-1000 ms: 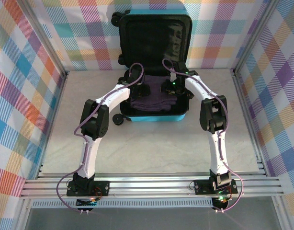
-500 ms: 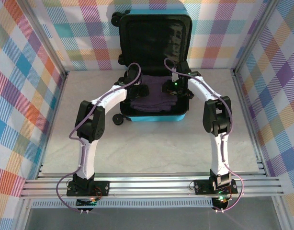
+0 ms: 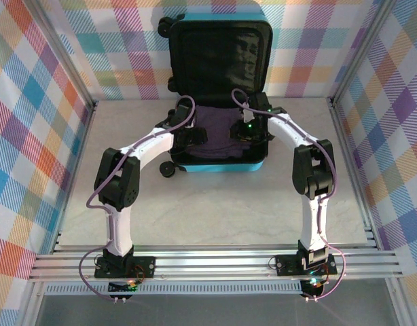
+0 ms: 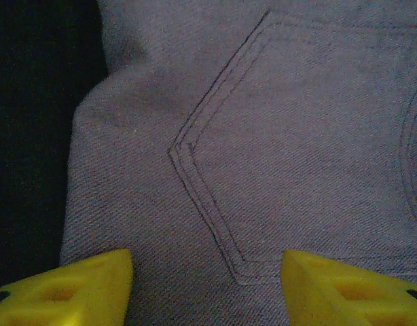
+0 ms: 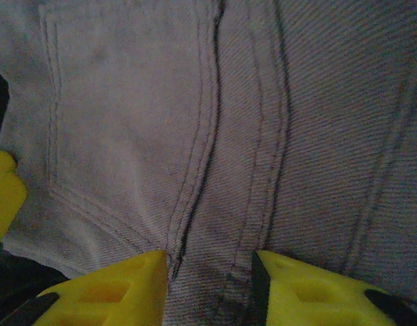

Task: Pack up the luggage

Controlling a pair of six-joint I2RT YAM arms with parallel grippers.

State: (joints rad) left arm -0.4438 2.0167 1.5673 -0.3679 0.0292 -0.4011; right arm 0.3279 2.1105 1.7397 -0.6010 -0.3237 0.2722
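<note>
One open luggage (image 3: 222, 166); one purple garment (image 3: 212, 128) inside.

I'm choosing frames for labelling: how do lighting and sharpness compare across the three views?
Top external: bright, even, sharp; the luggage reads clearly, though its black lining swallows detail. Left wrist: dim and grainy, the grey-purple garment stitching legible, left side black. Right wrist: equally dim, softer, yellow fingers blurred.
</note>
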